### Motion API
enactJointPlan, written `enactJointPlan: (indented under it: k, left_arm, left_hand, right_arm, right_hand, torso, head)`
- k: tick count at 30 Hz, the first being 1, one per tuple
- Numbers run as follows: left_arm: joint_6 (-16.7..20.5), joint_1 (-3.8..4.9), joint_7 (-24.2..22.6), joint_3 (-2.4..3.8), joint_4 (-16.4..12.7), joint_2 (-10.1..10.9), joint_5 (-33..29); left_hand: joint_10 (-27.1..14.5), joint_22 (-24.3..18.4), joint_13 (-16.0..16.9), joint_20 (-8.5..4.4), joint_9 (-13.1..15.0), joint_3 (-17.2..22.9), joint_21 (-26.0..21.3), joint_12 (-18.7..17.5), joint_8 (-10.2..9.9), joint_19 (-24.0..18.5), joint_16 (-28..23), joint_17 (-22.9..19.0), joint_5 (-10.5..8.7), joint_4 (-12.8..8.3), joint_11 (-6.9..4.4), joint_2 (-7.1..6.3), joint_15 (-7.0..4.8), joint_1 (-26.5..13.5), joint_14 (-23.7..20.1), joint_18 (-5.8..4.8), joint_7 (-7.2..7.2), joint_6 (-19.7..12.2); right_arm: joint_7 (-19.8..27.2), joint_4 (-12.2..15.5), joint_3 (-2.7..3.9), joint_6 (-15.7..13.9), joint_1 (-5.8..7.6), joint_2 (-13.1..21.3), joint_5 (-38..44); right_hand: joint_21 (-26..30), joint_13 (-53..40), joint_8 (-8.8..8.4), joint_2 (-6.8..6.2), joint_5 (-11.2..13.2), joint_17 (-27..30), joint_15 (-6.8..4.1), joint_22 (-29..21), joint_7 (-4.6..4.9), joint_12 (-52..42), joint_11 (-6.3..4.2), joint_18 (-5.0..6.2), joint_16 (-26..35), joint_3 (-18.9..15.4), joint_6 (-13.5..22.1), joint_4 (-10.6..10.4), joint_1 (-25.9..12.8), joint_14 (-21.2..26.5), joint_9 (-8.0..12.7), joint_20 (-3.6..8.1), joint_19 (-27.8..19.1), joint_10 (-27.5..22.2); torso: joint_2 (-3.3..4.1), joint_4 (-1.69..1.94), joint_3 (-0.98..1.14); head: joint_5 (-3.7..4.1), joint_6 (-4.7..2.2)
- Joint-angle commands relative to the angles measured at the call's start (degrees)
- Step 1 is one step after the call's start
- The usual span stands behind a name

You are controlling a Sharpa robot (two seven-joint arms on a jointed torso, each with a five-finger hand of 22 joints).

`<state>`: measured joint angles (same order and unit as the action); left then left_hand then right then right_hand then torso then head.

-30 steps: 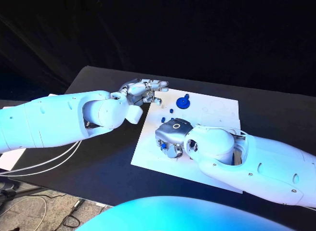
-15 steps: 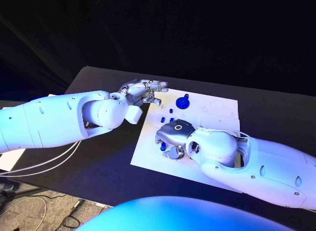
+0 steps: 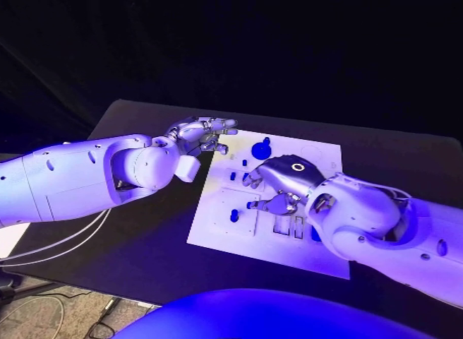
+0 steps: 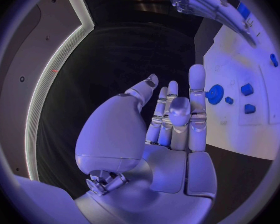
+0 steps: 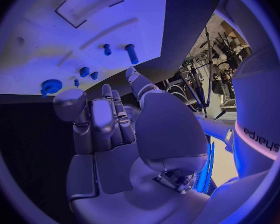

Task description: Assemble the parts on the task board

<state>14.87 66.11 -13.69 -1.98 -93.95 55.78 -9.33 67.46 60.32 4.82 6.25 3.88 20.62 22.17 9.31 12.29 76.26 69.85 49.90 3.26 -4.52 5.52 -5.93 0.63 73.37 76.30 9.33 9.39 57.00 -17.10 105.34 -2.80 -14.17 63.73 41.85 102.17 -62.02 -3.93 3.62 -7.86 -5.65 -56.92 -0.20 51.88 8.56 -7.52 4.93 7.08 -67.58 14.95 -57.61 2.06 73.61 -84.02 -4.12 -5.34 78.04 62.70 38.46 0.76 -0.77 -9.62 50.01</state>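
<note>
Parts sit on the task board [image 3: 328,159], the white plate in the middle of the black table [image 3: 140,116]. They are small blue pieces. One is a round blue gear [image 3: 261,149] near the far edge of the board. Two little blue blocks [image 3: 233,176] lie just beside each other, a bit nearer to the robot. One more blue piece [image 3: 233,215] stands on the near left part of the board. The left arm [image 3: 79,176] comes in from the left side and bends at the wrist. The left hand [image 3: 199,134] is up by the far left corner of the board, close to the gear but not touching it. In the left wrist view, this hand [image 4: 168,129] holds nothing. Its fingers [image 4: 197,92] point up, close side by side, one of them bent towards the camera, with the thumb out to one side. The gear [image 4: 215,93] and the blocks [image 4: 246,89] are past the fingertips, on the white board [image 4: 239,129]. The right arm [image 3: 404,233] comes in from the right side and reaches over the board. The right hand [image 3: 282,187] hangs over the middle of the board with its fingers pointing down and a little apart. In the right wrist view, this hand [image 5: 115,129] holds nothing, and its fingers [image 5: 105,114] are partly bent and close side by side. The fingertips do not touch the board.
</note>
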Motion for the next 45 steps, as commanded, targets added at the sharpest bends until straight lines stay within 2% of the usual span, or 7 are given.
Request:
enactJointPlan:
  k: [1, 3, 8, 13, 18, 34, 45]
  left_arm:
    - [-3.01, 0.06, -0.57, 0.04, 0.14, -0.01, 0.99]
    - [-3.29, 0.04, -0.66, 0.03, 0.26, -0.02, 1.09]
    - [-3.64, -0.06, -1.16, -0.01, 0.25, -0.22, 1.24]
    - [-3.60, -0.21, -2.11, -0.04, -0.21, -0.42, 1.62]
    - [-3.39, -0.28, -2.50, -0.05, -0.50, -0.50, 1.83]
    - [-3.83, -0.41, -2.56, -0.07, -1.17, -0.90, 2.12]
    - [-3.93, -0.47, -2.00, -0.07, -1.04, -0.92, 2.24]
  left_hand:
    - [-0.25, -0.05, 0.09, -0.01, -0.09, -0.33, -0.37, 0.17, -0.26, -0.52, -0.20, -0.05, 0.09, 0.05, -0.04, -0.23, 0.07, -0.56, -0.41, 0.90, 0.37, 0.00]
    - [-0.14, -0.06, 0.12, 0.00, -0.09, -0.43, -0.35, 0.31, -0.30, -0.53, -0.21, -0.09, 0.10, 0.09, -0.08, -0.21, 0.07, -0.57, -0.44, 0.90, 0.36, -0.02]
    - [0.70, -0.08, 0.37, -0.06, -0.05, -0.54, -0.27, 1.06, -0.30, -0.55, -0.17, -0.16, 0.13, 0.07, -0.37, 0.15, -0.10, -0.25, -0.47, 0.96, 0.14, 0.16]
    - [1.91, -0.08, 0.72, -0.25, 0.05, -0.65, -0.10, 1.87, -0.11, -0.53, -0.23, -0.42, 0.13, 0.16, -0.87, 0.57, -0.46, -0.05, -0.54, 1.02, -0.32, 1.06]
    - [2.12, -0.07, 0.79, -0.31, 0.05, -0.71, -0.05, 2.00, -0.12, -0.51, -0.21, -0.42, 0.13, 0.21, -0.96, 0.62, -0.53, -0.06, -0.53, 1.02, -0.40, 1.22]
    - [2.16, -0.10, 0.83, -0.36, 0.06, -0.82, -0.07, 2.04, -0.11, -0.52, -0.19, -0.42, 0.12, 0.30, -0.99, 0.63, -0.58, -0.18, -0.53, 1.02, -0.46, 1.44]
    - [1.76, -0.25, 0.81, -0.41, 0.02, -1.04, -0.34, 1.89, -0.24, -0.61, -0.20, -0.51, 0.12, 0.40, -0.94, 0.51, -0.58, -0.32, -0.58, 1.03, -0.46, 1.54]
  right_arm:
    - [0.22, 1.85, 0.35, -7.02, 0.83, 3.66, -16.84]
    - [-0.89, 3.59, 0.57, -7.03, 1.59, 7.67, -24.43]
    - [-5.19, 6.13, 0.29, -5.03, 2.31, 14.76, -32.28]
    - [-10.60, 7.93, -0.78, -3.28, 1.59, 19.87, -32.77]
    - [-14.13, 8.36, -1.46, -2.98, 1.08, 22.18, -29.73]
    - [-16.68, 6.74, -2.25, -4.22, -3.14, 19.34, -20.08]
    - [-16.85, 5.42, -2.25, -3.19, -3.86, 17.04, -18.19]
  right_hand:
    - [-0.22, -0.10, 0.37, 0.36, -0.37, -0.31, -0.07, 0.42, 0.24, -0.87, 0.00, 0.29, -0.20, -0.37, -0.88, -0.66, 0.09, -0.34, -0.17, -0.16, -0.04, 1.84]
    - [-3.97, -0.95, 0.79, 0.83, -1.16, -5.17, -0.36, 5.19, 0.29, -2.95, -0.51, -0.56, -3.85, -0.70, -2.08, -1.71, -0.86, -1.70, -0.36, 0.02, 1.84, 6.13]
    - [-14.05, -7.33, 1.31, 0.56, -4.82, -17.93, -2.71, 18.06, -1.99, -12.62, -3.59, -2.95, -13.12, -2.16, -3.95, -2.73, -1.73, -4.14, -0.54, 2.12, 6.33, 19.42]
    - [-16.70, -46.69, 2.22, 0.81, -11.83, -21.43, -2.79, 21.15, -3.48, -47.66, -4.50, -3.33, -15.75, -7.11, -4.94, -6.62, -4.04, -4.06, -0.74, 3.32, 6.44, 18.50]
    - [-17.62, -59.67, 3.32, 2.24, -13.74, -23.12, -3.45, 22.31, -2.66, -58.41, -4.24, -3.61, -16.82, -10.48, -5.38, -9.44, -4.65, -4.18, -1.38, 2.73, 6.35, 17.72]
    - [-17.94, -64.84, 4.18, 2.48, -14.06, -24.30, -3.00, 22.71, -2.85, -61.41, -3.97, -3.59, -17.50, -15.63, -4.40, -13.15, -5.24, -4.31, -2.06, 2.67, 6.13, 17.27]
    - [-19.25, -67.62, 4.57, 2.76, -14.37, -27.40, -3.02, 24.61, -2.89, -63.72, -4.00, -4.00, -19.29, -16.68, -4.33, -13.56, -4.18, -4.91, -2.31, 2.69, 6.83, 18.36]
  torso:
    - [-0.23, -0.64, 0.04]
    - [-0.28, -0.99, 0.00]
    - [-0.35, -1.80, -0.21]
    - [-0.44, -2.51, -0.37]
    - [-0.56, -3.10, -0.39]
    - [-0.50, -3.37, -0.39]
    - [-0.57, -3.28, -0.48]
  head:
    - [0.66, -0.01]
    - [1.11, -0.01]
    - [3.27, -0.01]
    - [6.60, -0.01]
    - [8.07, -0.01]
    - [9.34, -0.01]
    - [9.39, -0.01]
